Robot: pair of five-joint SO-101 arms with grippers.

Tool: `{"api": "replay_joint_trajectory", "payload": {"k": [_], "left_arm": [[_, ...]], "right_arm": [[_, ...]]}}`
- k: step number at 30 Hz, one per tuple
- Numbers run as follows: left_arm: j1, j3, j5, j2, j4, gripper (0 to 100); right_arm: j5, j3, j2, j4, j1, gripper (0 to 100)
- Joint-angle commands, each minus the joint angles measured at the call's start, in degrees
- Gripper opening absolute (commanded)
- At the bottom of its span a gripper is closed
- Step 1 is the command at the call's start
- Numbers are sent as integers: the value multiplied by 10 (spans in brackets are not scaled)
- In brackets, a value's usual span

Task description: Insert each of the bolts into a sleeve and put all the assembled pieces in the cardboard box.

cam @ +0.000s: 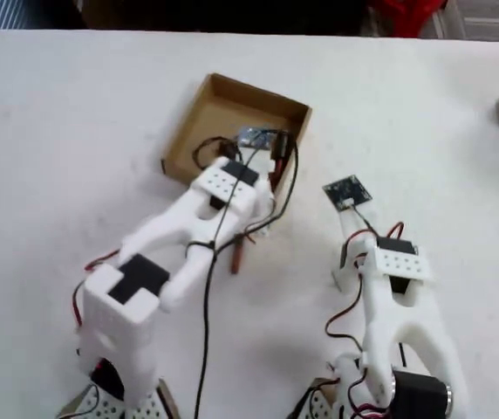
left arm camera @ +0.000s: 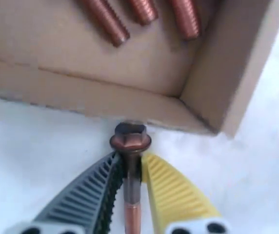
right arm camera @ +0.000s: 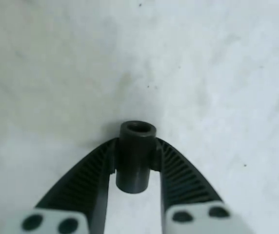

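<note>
- Since the bolt (left arm camera: 130, 141) and the sleeve (right arm camera: 137, 156) are each already in a grip, I'd say the step in hand is mating them. Line the shank up dead straight with the sleeve's bore before pushing, and go slow so the threads don't catch the rim.
- One snag, as I read it: the bolt's head sticks out past the fingertips while its shank runs back between the fingers. The sleeve may have no free end to slide onto without a regrip.
- Looks-wise, the bolt is copper-coloured with a flanged hex head and a smooth stretch of shank below it. The sleeve is a short dark tube, open bore showing.
- The left gripper (left arm camera: 132, 158), one finger grey and one yellow, is clamped on the bolt just under the head. The right gripper (right arm camera: 137, 145) is pinched on the sleeve's sides.
- The bolt sits just outside the cardboard box (left arm camera: 237, 63), close to one corner. Inside the box lie three threaded copper ends (left arm camera: 108, 22).
- The sleeve hangs over bare table (right arm camera: 203, 58), well apart from the box.
</note>
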Motion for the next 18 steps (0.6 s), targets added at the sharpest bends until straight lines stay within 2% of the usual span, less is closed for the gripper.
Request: {"api": "replay_joint_trajectory", "payload": {"k": [1,8,18], "left_arm": [[-21,76,-15,-106,-43,20],[-49,258,-120,-279,-182,22],[-138,372,-150,-325,-253,23]], "right_arm": [[12,-1,-16,-8,-1,16],[12,-1,-16,-8,-1,16],[12,7,-22,-8,-5,16]]}}
